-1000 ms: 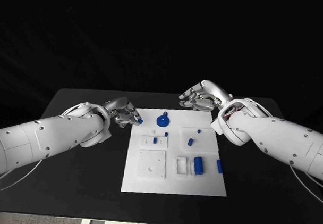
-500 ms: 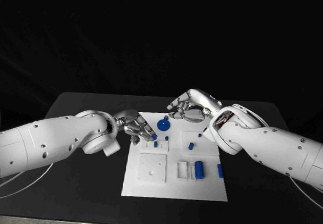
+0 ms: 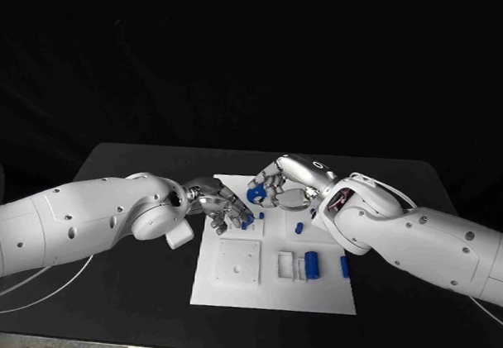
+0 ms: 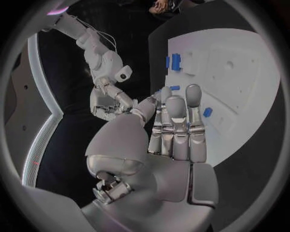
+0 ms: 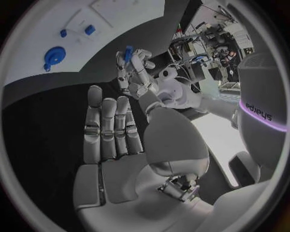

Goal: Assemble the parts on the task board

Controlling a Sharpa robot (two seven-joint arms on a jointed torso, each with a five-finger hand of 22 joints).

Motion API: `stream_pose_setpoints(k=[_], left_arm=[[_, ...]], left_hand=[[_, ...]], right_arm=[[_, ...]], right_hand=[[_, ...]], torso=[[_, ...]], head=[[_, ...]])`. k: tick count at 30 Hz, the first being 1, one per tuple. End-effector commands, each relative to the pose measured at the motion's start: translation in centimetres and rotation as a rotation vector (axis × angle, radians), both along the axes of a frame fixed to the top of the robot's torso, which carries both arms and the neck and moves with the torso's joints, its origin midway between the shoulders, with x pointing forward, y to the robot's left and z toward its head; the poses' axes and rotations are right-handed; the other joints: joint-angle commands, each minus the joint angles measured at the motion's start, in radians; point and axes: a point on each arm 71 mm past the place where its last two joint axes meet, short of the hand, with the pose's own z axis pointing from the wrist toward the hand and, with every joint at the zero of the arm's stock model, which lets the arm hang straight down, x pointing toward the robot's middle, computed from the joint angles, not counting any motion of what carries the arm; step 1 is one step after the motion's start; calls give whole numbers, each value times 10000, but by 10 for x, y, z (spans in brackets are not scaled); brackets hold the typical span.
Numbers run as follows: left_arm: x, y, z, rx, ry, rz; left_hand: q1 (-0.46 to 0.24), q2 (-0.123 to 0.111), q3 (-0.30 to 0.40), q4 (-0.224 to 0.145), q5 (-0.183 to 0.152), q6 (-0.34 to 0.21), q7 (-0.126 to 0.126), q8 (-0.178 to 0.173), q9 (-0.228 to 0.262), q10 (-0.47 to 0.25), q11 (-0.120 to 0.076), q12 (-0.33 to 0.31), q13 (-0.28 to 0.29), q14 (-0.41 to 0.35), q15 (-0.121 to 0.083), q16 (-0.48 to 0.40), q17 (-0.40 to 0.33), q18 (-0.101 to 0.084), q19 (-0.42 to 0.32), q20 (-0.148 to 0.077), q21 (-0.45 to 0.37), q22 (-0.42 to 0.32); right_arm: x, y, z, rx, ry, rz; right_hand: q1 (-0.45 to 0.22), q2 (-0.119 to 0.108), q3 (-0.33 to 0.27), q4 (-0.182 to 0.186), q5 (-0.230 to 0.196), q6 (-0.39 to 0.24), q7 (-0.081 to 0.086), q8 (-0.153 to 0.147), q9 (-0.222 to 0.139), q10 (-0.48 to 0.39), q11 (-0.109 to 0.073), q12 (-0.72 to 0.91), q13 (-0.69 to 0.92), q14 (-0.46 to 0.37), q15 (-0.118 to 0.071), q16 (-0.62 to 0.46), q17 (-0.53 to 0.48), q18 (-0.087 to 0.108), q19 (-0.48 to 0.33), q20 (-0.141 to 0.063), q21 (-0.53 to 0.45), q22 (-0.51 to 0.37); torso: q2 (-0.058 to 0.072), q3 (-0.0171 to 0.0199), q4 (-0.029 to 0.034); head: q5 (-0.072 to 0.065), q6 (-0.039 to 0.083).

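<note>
The white task board [image 3: 312, 292] lies mid-table. A round blue part [image 3: 255, 193] stands near its far edge, also seen in the right wrist view [image 5: 54, 56]. My left hand [image 3: 219, 204] hovers over the board's far left corner. It pinches a small blue part [image 5: 128, 52] at its fingertips. My right hand [image 3: 285, 184] hangs just right of the round part, its fingers [image 5: 111, 130] bent and holding nothing. The two hands are close together but apart.
A blue cylinder [image 3: 311, 261] and a blue bar [image 3: 343, 266] lie on the board's right side, with a small blue peg [image 3: 299, 227] further back. A white square block [image 3: 238, 262] and a narrow white block [image 3: 283, 264] sit near the front. Black table [image 3: 96, 292] surrounds the board.
Both hands have moved in over the board's far end. The left went right with its small blue part; the right went left toward the round part.
</note>
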Motion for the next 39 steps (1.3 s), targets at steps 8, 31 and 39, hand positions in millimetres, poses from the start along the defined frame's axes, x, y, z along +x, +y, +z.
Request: stream_pose_setpoints(k=[8,31,39], left_arm=[[-1,4,-3,-35,795,-219],[-2,7,-3,-1433,2209,285],[-5,6,-1,-2486,2936,562]], left_hand=[[-242,-95,160,-260,638,141,-43,518,6170,-77,-32,266,-4,-38,-20,140,-38,-66,-27,-57,162,206],[-356,-45,187,-207,525,200,-65,243,6658,-138,-46,496,9,-96,-22,219,-84,-90,-129,-57,255,190],[-351,52,162,-189,419,177,-52,167,6764,-242,-24,630,13,-186,-6,288,-87,-86,-278,-42,388,190]], right_arm=[[-15,5,-5,-968,-540,840],[-22,12,-15,-1202,-1188,714],[-22,13,-17,-990,-1448,525]], right_hand=[[139,19,-454,-1,-18,-137,31,11,-19,46,43,-28,-37,-61,33,-64,-23,99,-35,25,-18,85],[501,69,-1759,102,-1909,-383,49,18,-8,106,98,116,-22,1,92,-53,-92,73,181,92,-327,-308],[650,149,-1864,168,-2510,-327,32,23,-3,135,90,159,-12,42,82,-28,-100,72,255,82,-352,-386]], torso=[[0,-6,7],[-3,-5,-1],[1,1,2]], head=[[92,-16],[92,-41],[42,-29]])
